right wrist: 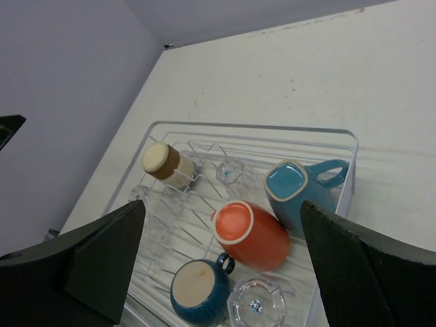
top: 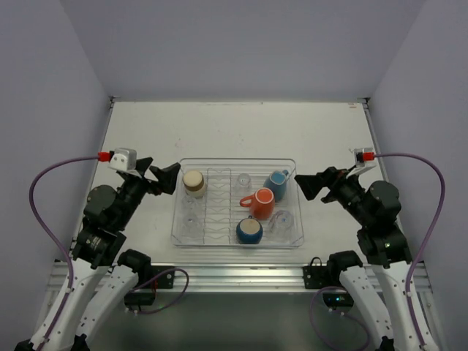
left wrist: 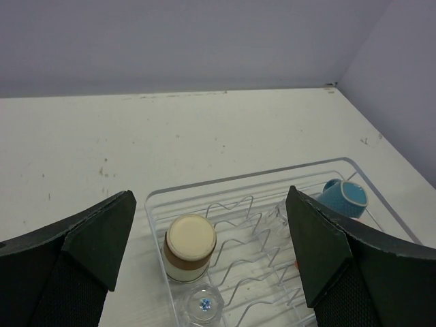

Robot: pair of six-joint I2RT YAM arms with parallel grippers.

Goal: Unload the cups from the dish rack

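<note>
The clear dish rack (top: 292,162) lies on the table between both arms. Upside down in it are a tan-cream cup (top: 194,183), an orange mug (top: 259,202), a light blue mug (top: 276,180), a dark blue cup (top: 248,231) and clear tumblers (top: 281,219). My left gripper (top: 157,175) hangs open at the rack's left end, above the tan-cream cup (left wrist: 191,245) and a tumbler (left wrist: 203,304). My right gripper (top: 314,183) is open at the right end, looking down on the orange mug (right wrist: 252,235), light blue mug (right wrist: 296,194) and dark blue cup (right wrist: 197,293). Neither holds anything.
The white table (top: 234,131) stretches behind the rack to grey walls on three sides. Purple cables (top: 44,190) loop outward from each wrist. A metal rail (top: 234,276) runs along the near edge between the arm bases.
</note>
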